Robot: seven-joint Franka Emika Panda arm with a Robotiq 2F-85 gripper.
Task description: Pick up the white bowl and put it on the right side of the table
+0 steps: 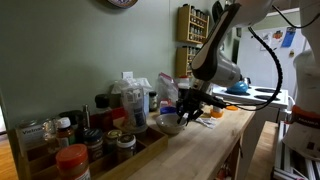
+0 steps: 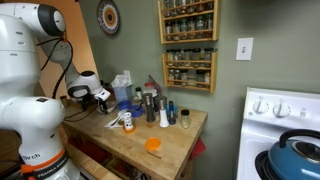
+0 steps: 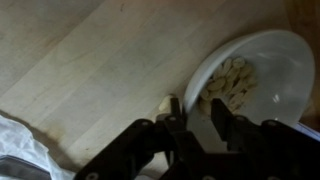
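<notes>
One gripper (image 3: 197, 108): in the wrist view it is set down over the near rim of the white bowl (image 3: 255, 70). One finger (image 3: 173, 108) is outside the rim and the other is inside the bowl.
Jaw state: a narrow gap is seen between the jaws, with the rim lying in it. Whether the pads are pressed onto the rim cannot be told.
Bowl contents: tan, speckled pieces are noted inside (wrist view only).
Bowl location: the bowl is seen at the level of the table (image 1: 205, 148), just beside the crowded jars (image 1: 100, 125) and directly under the fingers. Whether it rests fully on the wood cannot be told.
Table: a light wooden top is recorded, bare in front of the bowl.
Orange item (image 2: 153, 145): it lies on the table, well apart from the gripper.
Spice rack (image 2: 187, 45): it is mounted on the green wall above the table.
Blue kettle (image 2: 297, 150): it stands on the white stove (image 2: 270, 110), beside the table.
</notes>
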